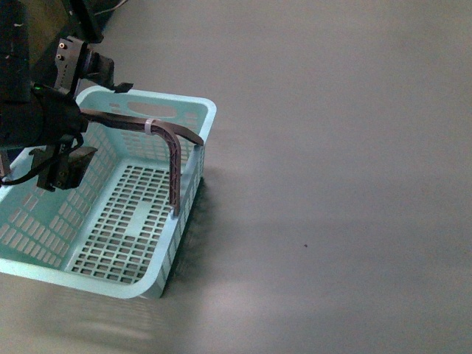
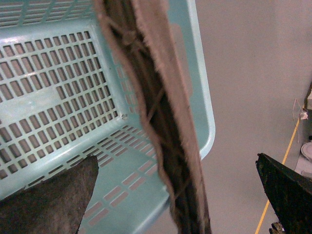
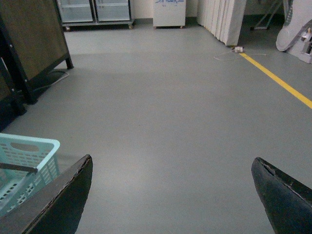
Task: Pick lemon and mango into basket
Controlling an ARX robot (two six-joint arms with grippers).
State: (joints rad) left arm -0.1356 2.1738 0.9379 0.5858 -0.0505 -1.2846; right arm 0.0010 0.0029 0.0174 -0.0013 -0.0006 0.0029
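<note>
The left gripper [image 1: 63,167] hangs over the far-left part of the basket [image 1: 209,116], its two dark fingers [image 2: 53,200] spread wide. In the left wrist view the brown handle [image 2: 168,117] runs through the gap between them, and neither finger presses on it. The slotted aqua floor of the basket lies just under this gripper. The handle arches from the arm out to the basket's right wall, with a white tie [image 1: 150,126] near its top. To the right of the basket is bare grey floor [image 1: 332,184]. The right gripper [image 3: 171,160] is also wide open and holds nothing. A corner of the basket [image 3: 29,146] shows beside its left finger, and a yellow line [image 3: 278,80] crosses the floor ahead.
</note>
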